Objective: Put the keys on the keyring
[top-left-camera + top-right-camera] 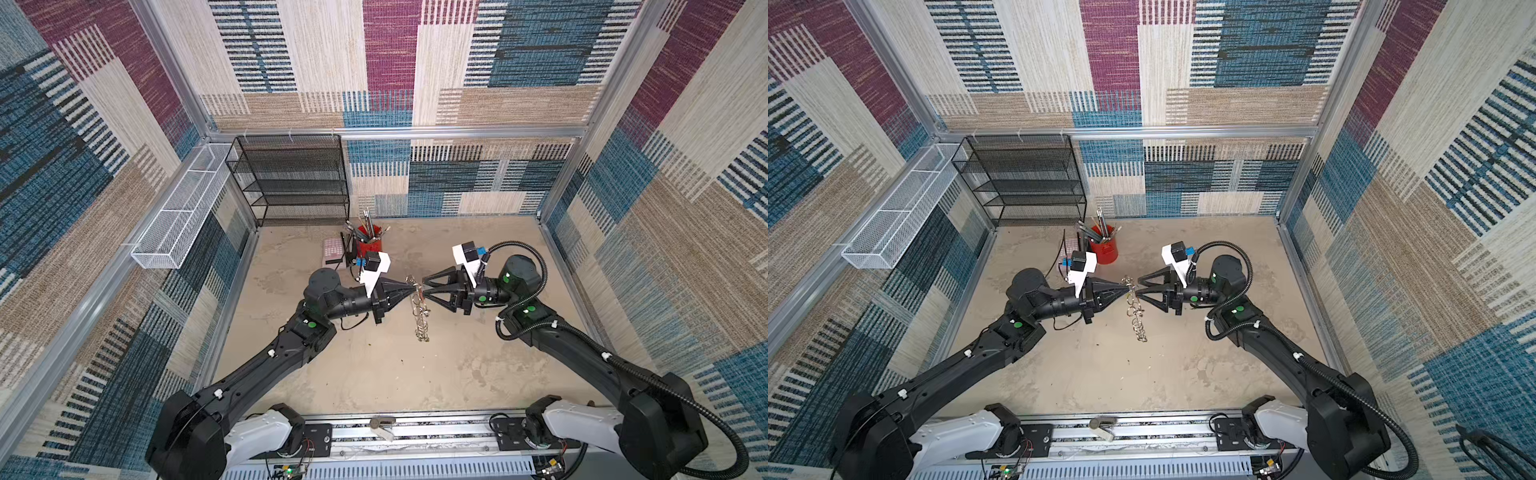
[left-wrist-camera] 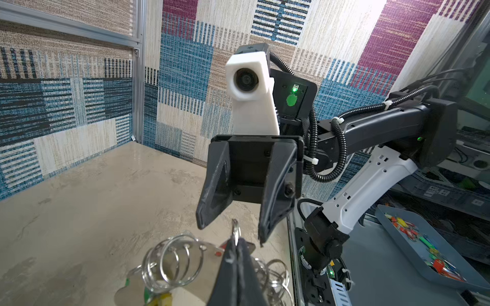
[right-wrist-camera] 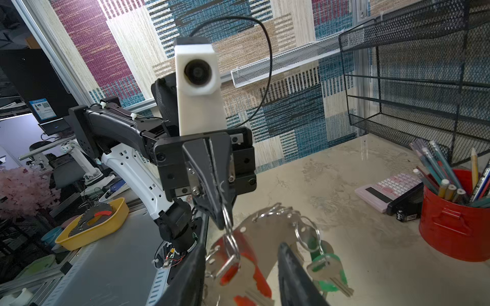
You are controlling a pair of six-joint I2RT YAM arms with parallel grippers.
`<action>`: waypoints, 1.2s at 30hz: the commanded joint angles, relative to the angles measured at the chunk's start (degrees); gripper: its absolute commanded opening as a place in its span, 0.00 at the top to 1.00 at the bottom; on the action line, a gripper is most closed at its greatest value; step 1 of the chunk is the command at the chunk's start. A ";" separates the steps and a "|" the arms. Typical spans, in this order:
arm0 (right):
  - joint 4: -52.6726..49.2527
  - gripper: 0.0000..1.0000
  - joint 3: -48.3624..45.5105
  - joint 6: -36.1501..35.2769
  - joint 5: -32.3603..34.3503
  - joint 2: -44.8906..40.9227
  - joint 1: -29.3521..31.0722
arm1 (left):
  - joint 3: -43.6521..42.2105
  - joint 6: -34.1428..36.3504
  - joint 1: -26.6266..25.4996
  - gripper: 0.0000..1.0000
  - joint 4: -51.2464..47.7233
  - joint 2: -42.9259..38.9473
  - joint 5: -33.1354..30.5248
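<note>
Left claw closed on one split ring of the keyring, which hangs beneath it. A red-tagged key and a green-tagged key dangle below. Right claw faces it just across the ring, jaws apart. The step appears to be a release: the left claw should hold steady and the right should back straight away, avoiding neighbouring rings.

In both top views the cell is seen from high above the arm bases, looking steeply down over the worktop toward the back wall; nearly the same field is covered by both. The left wrist view is taken close behind the left gripper, facing the right gripper. The right wrist view is taken close behind the right gripper, facing the left gripper. The keyring between them is shared by all four views.
</note>
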 commanded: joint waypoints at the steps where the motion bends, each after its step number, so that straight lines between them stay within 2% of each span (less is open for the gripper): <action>1: 2.26 0.56 0.44 0.46 -0.98 0.48 0.16 | -0.09 -1.19 -0.08 1.00 3.30 0.01 1.40; 16: 4.75 0.99 -1.56 1.56 -1.38 -0.34 0.40 | -0.13 -1.10 -0.01 1.00 3.52 0.12 0.84; 23: 4.45 1.00 -2.19 1.51 -0.70 -1.25 0.34 | -0.47 -2.57 -0.08 1.00 4.59 0.03 1.19; 28: 4.56 1.00 -2.92 1.84 -1.18 -1.03 0.40 | -0.76 -6.29 -0.08 1.00 11.35 0.27 2.55; 36: 3.97 1.00 -2.32 1.14 -1.58 -0.05 1.32 | -0.92 -8.51 -1.08 1.00 15.40 1.59 3.18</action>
